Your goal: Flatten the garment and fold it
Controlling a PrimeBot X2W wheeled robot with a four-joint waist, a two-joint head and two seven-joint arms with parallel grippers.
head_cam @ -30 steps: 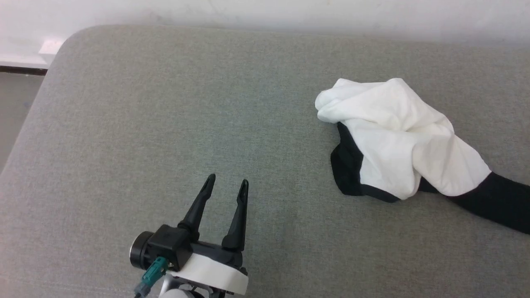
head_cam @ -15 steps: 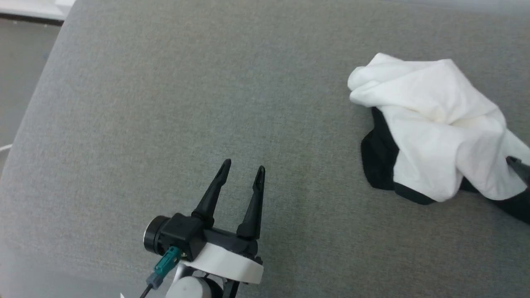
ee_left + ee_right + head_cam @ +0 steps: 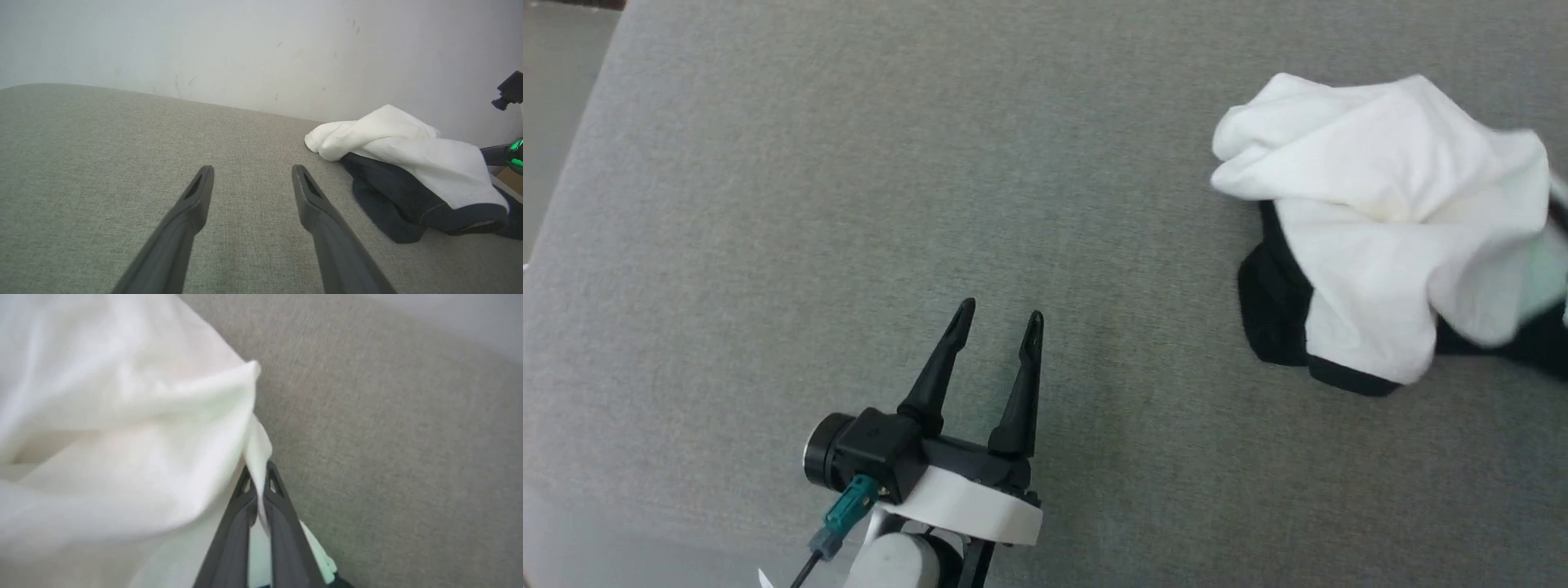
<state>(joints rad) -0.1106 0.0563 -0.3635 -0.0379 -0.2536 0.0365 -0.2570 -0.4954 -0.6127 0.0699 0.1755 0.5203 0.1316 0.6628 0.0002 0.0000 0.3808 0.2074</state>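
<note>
— How many pieces?
— One crumpled white cotton garment (image 3: 1372,220) with black sleeves, heaped at the right of the flat grey woven cushion (image 3: 849,204). Two grippers with long dark fingers.
— What changed since a moment ago?
— The garment's white right-hand edge is bunched higher and blurred, and the right gripper (image 3: 258,473) has snapped closed.
— And the poses?
— The right gripper pinches a white fold between its tips. The left gripper (image 3: 1001,310) hangs low over bare cushion, fingers spread and empty, well apart from the garment.
</note>
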